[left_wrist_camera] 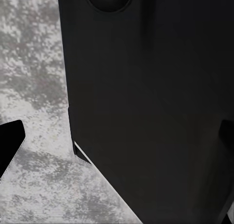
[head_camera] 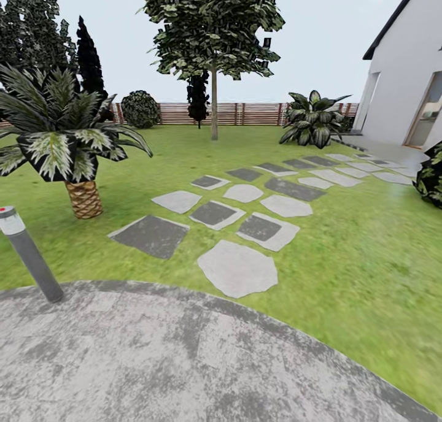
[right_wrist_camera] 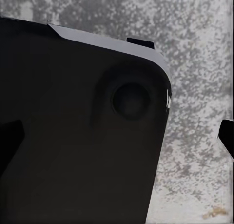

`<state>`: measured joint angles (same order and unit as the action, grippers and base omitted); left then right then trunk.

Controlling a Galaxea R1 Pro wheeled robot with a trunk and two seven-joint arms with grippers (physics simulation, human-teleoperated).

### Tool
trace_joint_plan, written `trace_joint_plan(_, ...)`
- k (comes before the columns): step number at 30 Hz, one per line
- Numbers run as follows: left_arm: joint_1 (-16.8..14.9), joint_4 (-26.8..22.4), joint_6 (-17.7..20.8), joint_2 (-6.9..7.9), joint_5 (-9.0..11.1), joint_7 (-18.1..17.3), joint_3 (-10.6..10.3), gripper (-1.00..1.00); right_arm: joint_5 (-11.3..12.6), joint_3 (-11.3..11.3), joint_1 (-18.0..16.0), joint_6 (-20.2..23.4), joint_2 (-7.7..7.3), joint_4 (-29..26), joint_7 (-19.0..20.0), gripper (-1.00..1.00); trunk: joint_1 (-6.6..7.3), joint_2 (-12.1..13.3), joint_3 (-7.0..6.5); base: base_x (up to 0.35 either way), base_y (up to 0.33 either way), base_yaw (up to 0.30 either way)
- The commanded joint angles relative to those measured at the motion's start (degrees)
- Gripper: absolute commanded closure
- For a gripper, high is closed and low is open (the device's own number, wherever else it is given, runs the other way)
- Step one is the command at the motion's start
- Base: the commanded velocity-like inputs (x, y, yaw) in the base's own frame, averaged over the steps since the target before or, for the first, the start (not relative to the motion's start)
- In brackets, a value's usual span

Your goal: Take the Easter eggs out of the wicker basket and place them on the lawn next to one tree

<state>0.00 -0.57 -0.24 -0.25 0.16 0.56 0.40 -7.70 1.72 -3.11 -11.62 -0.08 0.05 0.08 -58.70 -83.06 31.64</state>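
A bollard [head_camera: 29, 254] leans at the paving's [head_camera: 184, 360] edge, then palm [head_camera: 67, 141], stones [head_camera: 236, 267], tree [head_camera: 213, 97], house [head_camera: 402, 72]. No basket or eggs are visible. Both claws seem parted, fingertips at the wrist views' edges, probably empty. Risk: clipping the bollard, or searching the wrong way.

Stepping stones [head_camera: 242, 226] across lawn [head_camera: 344, 256]

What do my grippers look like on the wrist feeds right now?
Little of them shows. In the left wrist view the left gripper's fingertips are flat matte black tips at the picture's edges, with no markings or cables. The right gripper's fingertips look the same: plain black, angular. Between them each view shows a large black rounded panel of the robot, with a pale grey edge and a round recess, over speckled grey paving.
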Motion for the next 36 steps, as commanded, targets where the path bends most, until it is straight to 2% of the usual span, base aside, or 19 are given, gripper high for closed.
trace_joint_plan(1, 0.0, -0.05, -0.03, -0.01, 0.02, 0.06, 0.04, -1.0, -0.23, 0.13, -0.02, -0.15, -0.01, 0.04, 0.01, -1.0, -0.03, -0.02, 0.05, 0.323, 0.0, 0.0)
trace_joint_plan(36, 0.0, -0.05, -0.03, -0.01, 0.02, 0.06, 0.04, -1.0, -0.21, 0.13, -0.05, -0.15, -0.01, 0.04, 0.01, -1.0, -0.03, -0.02, 0.05, 0.323, 0.0, 0.0)
